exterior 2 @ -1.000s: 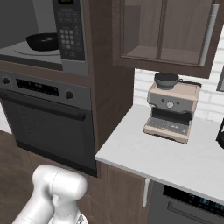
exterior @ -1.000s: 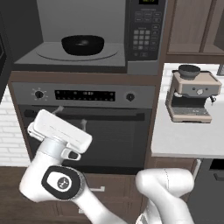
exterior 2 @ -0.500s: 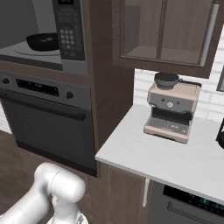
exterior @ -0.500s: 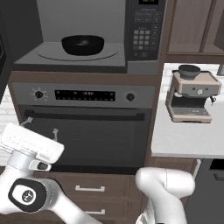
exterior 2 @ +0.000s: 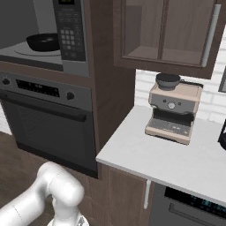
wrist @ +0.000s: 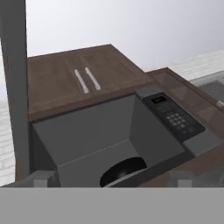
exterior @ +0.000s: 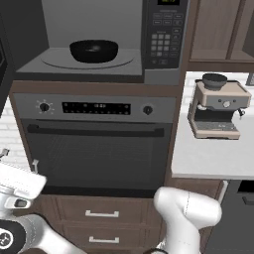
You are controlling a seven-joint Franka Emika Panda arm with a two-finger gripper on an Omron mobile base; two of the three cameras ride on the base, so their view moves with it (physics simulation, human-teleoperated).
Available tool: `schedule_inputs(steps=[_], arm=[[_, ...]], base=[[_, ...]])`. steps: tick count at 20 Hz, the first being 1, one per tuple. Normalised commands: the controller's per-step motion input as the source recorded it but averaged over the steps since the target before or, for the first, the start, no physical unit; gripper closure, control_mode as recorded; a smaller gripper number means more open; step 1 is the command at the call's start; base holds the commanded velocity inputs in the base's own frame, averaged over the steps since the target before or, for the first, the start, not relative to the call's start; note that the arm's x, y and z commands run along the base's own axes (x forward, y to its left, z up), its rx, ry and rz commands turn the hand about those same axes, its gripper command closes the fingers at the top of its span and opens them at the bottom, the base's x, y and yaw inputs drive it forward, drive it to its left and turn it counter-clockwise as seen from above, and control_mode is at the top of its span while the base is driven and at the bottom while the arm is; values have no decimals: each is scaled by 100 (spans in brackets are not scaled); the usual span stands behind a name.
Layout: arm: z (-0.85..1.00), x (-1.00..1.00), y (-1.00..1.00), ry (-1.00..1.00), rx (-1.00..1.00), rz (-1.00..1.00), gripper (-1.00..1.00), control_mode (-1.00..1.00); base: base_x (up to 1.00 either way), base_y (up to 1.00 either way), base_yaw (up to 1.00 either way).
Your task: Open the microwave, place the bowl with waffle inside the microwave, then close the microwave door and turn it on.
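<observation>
We see the small black bowl (exterior: 94, 50) on the turntable inside the open grey built-in microwave (exterior: 163, 39), high above our two-finger gripper (exterior: 17, 163); its fingers are apart.

A matt grey metal look is shown by the microwave (exterior: 94, 54), a glossy black finish by the bowl (exterior: 94, 50), and dark wood grain by the cabinets (exterior 2: 167, 33).

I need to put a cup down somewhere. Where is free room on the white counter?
The white counter is bare in front of the coffee machine, toward its near edge and the oven side. The back is crowded: the machine stands against the wall.
</observation>
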Motion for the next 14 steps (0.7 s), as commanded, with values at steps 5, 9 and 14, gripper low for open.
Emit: schedule_inputs(steps=[5,9,14], arm=[[-24,0,55,0,-8,-4,100,-100],[-7,0,42,0,-15,-2,100,-100],[-1,0,41,0,-26,0,100,-100]], base=[[0,0,0],[0,0,0],[0,0,0]])
